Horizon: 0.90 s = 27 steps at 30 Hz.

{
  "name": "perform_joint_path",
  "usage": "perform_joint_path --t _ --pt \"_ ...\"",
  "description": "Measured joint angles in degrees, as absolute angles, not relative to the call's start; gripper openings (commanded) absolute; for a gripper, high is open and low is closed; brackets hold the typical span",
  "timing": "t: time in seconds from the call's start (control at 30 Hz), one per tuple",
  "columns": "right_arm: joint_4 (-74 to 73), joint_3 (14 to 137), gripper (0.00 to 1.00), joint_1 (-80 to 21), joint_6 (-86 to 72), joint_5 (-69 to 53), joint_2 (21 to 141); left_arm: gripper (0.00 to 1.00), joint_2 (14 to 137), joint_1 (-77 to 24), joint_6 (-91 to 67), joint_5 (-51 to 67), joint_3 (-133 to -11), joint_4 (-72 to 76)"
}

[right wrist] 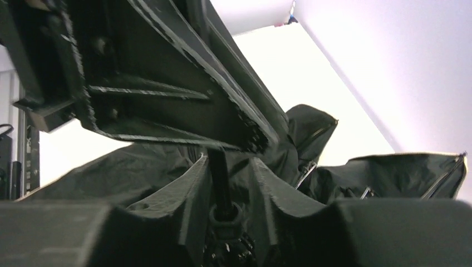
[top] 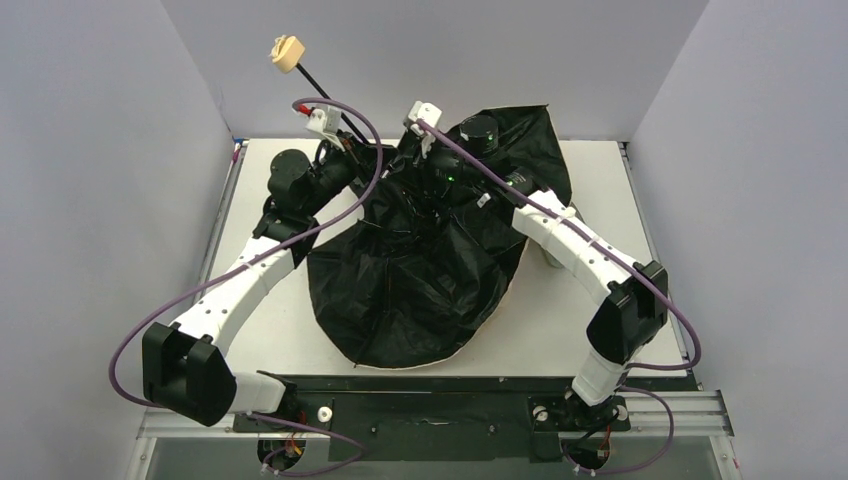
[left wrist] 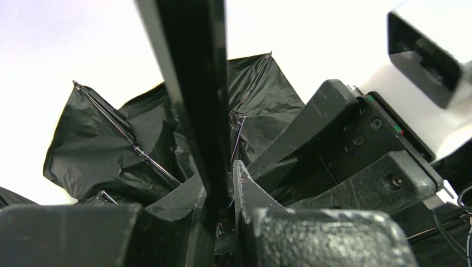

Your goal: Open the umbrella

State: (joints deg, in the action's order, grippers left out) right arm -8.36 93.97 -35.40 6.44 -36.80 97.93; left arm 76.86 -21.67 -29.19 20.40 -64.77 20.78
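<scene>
The umbrella lies partly spread on the white table [top: 580, 330], its black lining [top: 420, 290] facing up and a thin peach edge [top: 492, 318] showing. Its thin black shaft [top: 325, 93] slants up to the far left and ends in the small tan handle [top: 287, 53]. My left gripper [top: 347, 143] is shut on the shaft [left wrist: 195, 83], which runs between its fingers [left wrist: 220, 192]. My right gripper [top: 437, 178] sits just beside it over the canopy's centre. Its fingers [right wrist: 189, 189] close round the black runner collar [right wrist: 225, 216] at the shaft's base.
Grey walls enclose the table on the left, back and right. Both arms meet over the far middle, and the left gripper's body [right wrist: 156, 83] hangs directly over the right gripper's jaws. A small grey object [top: 549, 258] shows partly under the right arm.
</scene>
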Motion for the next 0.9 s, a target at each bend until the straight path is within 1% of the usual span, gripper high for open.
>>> perform_joint_path --t 0.03,0.1,0.43,0.73,0.9 --pt "-8.29 94.35 0.19 -35.59 6.79 -36.82 97.93 0.00 76.86 -21.71 -29.17 20.32 -64.82 20.75" --pt "-8.25 94.65 0.17 -36.16 8.12 -36.75 97.93 0.00 76.86 -21.78 -29.17 20.34 -65.01 20.71" --pt "-13.19 92.71 0.15 -36.12 21.32 -37.26 98.21 0.00 77.84 -21.82 -27.83 20.45 -65.93 17.41" --pt "-17.50 92.25 0.22 -35.55 30.65 -39.64 99.09 0.00 79.29 -22.15 -27.55 21.19 -65.95 14.72" --pt "-18.79 92.90 0.25 -35.27 32.73 -40.80 99.63 0.00 79.75 -22.15 -27.66 21.78 -66.06 14.63"
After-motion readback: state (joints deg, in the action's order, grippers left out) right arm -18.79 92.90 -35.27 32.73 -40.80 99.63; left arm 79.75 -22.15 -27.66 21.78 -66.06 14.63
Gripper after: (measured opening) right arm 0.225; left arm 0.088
